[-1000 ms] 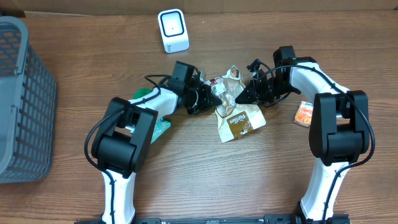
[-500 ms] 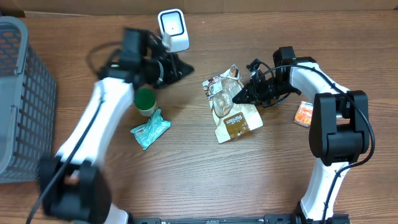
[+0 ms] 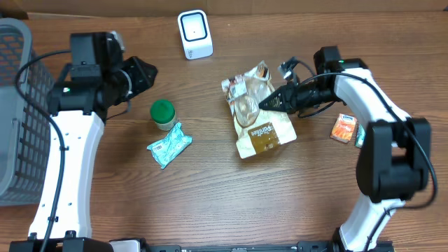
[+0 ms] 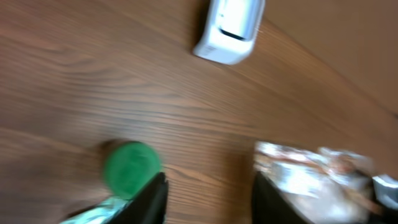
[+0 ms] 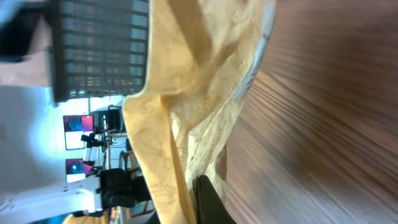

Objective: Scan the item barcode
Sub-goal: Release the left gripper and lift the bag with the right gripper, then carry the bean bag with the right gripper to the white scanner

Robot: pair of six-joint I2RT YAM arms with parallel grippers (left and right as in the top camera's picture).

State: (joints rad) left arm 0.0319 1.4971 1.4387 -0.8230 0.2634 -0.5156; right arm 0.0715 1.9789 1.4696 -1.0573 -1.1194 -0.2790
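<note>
Nearest the base, on the table (image 3: 210, 210): a teal packet (image 3: 169, 145), flat and untouched. Just beyond, at mid-table, the bag (image 3: 264, 133): crumpled, lower half lifted off the wood, upper part pinched by the right hand (image 3: 267, 103), clamped on a fold of the film, with yellow film bunched right against one finger (image 5: 208, 198) in the wrist view. To the right of the bag and apart from it, an orange packet (image 3: 344, 128). To the left, well apart, a green-capped jar (image 3: 162, 113). Farther back on the left, the left hand (image 3: 147, 72): partly open, holding nothing, hanging near the jar and pointed toward the bag. Farthest, near the back edge, the white scanner (image 3: 194, 33); at far left, a grey basket (image 3: 21, 112). No barcode to be made out on the bag in any view, so no telling yet the right face to present. Likely trouble from here: a one-handed pinch on slick, crumpled film, liable to slip out during a lift; a limp bag folding over and hiding the code from the scanner window; a drag across the table instead of a clean carry, pushing the bag into the scanner and tipping it; a clash of the two hands over the bag on any re-grasp by the left.
</note>
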